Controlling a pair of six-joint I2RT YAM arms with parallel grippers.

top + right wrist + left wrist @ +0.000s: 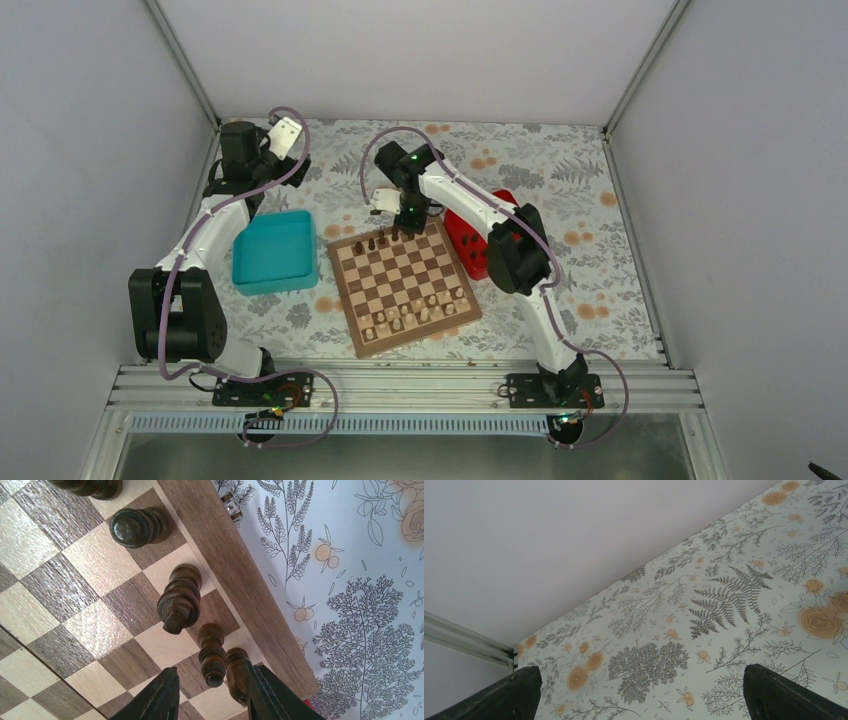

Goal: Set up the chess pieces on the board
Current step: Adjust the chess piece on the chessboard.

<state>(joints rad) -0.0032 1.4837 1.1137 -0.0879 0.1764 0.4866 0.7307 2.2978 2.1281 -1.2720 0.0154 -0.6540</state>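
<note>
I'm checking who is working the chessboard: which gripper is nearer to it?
Right. The right gripper hangs over the chessboard's far edge, among the dark pieces; the left gripper is off it, beyond the teal tray.

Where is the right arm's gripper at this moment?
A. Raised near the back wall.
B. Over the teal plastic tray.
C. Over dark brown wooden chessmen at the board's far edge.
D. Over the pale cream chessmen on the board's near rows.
C: the right gripper stands over the far edge of the square chequered wooden board, with dark brown wooden chessmen between its open fingers in the wrist view.
</note>
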